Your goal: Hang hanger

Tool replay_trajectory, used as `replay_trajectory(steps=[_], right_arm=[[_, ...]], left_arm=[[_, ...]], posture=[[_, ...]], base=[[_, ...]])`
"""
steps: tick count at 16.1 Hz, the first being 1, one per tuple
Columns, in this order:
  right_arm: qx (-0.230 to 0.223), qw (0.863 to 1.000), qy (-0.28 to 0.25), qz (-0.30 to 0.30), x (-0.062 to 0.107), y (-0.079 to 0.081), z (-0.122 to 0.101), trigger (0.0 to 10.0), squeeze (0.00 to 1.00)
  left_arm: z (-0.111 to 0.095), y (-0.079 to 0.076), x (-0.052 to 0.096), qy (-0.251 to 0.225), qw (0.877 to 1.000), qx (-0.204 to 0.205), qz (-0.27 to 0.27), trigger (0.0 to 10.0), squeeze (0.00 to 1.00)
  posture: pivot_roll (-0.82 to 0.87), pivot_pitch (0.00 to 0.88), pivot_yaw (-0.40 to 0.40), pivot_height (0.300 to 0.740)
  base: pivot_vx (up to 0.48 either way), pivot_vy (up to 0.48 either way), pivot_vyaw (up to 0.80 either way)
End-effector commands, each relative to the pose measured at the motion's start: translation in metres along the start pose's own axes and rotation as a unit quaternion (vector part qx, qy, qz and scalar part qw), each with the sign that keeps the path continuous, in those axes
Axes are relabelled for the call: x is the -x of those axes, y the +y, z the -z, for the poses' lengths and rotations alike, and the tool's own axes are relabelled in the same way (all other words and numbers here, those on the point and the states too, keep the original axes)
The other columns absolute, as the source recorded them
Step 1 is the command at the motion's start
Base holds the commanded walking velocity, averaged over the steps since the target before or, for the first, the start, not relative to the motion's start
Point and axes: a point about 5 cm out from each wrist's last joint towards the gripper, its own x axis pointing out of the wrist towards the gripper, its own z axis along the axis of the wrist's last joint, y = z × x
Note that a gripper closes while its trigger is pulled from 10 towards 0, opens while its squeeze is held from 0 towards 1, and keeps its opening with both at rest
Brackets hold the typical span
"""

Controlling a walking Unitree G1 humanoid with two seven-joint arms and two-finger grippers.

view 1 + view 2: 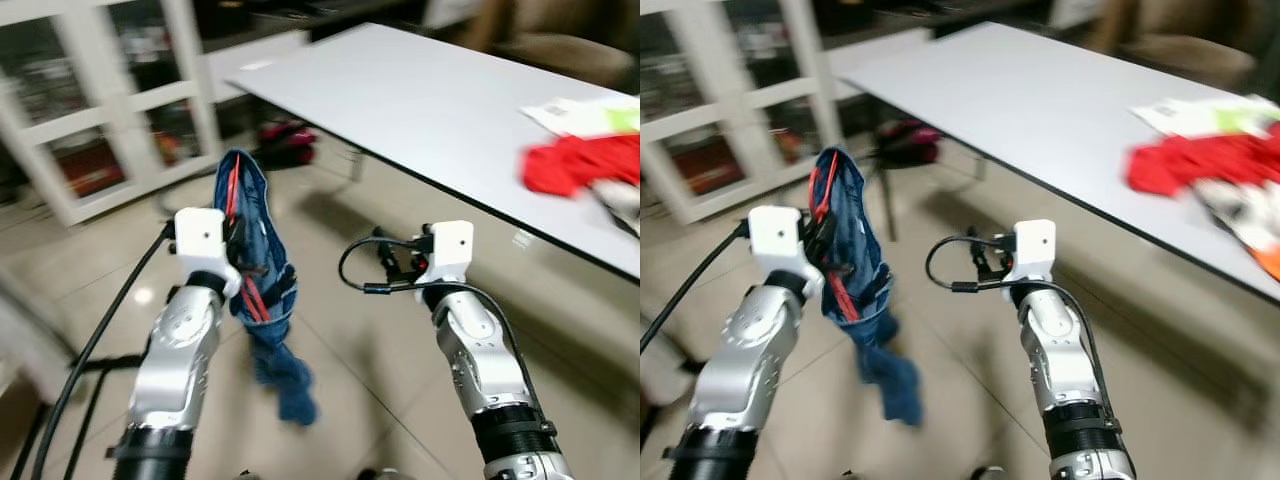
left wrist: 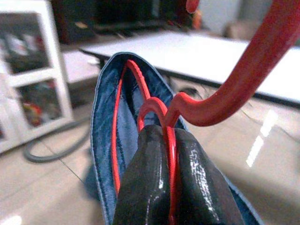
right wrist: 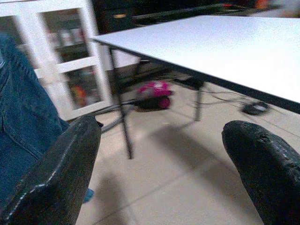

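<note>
A red plastic hanger (image 2: 220,93) carries blue denim jeans (image 1: 262,290) that droop toward the floor. My left gripper (image 1: 243,262) is shut on the hanger's red wire just below the hook, and its fingers (image 2: 159,187) press together around the wire in the left wrist view. The jeans (image 1: 855,270) hang to the right of my left wrist, between the two arms. My right gripper (image 1: 388,262) is held up beside them, open and empty, with its two fingers (image 3: 61,173) wide apart and the denim (image 3: 18,122) just outside one of them.
A long white table (image 1: 420,110) runs across the right, with red cloth (image 1: 575,165) and other clothes on it. A white glass-door cabinet (image 1: 90,110) stands at the left. A pink object (image 1: 285,140) lies under the table on the tiled floor (image 1: 370,400).
</note>
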Motion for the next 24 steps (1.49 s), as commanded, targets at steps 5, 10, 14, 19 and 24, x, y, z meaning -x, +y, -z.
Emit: replay_trajectory(steps=[5,10,14,19,24], right_arm=[[0.001,1.000,-0.002,0.000,0.012,0.002,0.004,10.0,0.00],[-0.001,1.000,-0.003,-0.012,0.008,0.008,0.003,10.0,0.00],[0.004,1.000,-0.008,-0.012,0.007,0.007,0.000,10.0,0.00],[0.003,1.000,-0.002,-0.019,0.008,0.009,0.002,10.0,0.00],[0.046,0.998,-0.009,-0.042,-0.011,0.008,-0.022,10.0,0.00]], left_arm=[[0.012,0.012,0.029,0.034,0.999,-0.013,0.035,10.0,0.00],[-0.011,0.014,0.013,-0.020,1.000,-0.008,0.004,10.0,0.00],[-0.032,0.006,0.003,-0.066,0.998,0.019,0.005,10.0,0.00],[-0.023,0.006,0.002,-0.038,0.999,-0.001,0.032,10.0,0.00],[-0.045,0.018,-0.009,-0.060,0.996,-0.032,0.054,10.0,0.00]], posture=[[0.04,0.032,0.030,0.740],[0.04,0.031,0.028,0.740],[0.03,0.026,0.031,0.740],[0.03,0.029,0.034,0.740],[0.03,0.019,0.035,0.740]], base=[[0.000,0.000,-0.77],[0.000,0.000,-0.77],[0.000,0.000,-0.77],[0.000,0.000,-0.71],[0.000,0.000,0.00]])
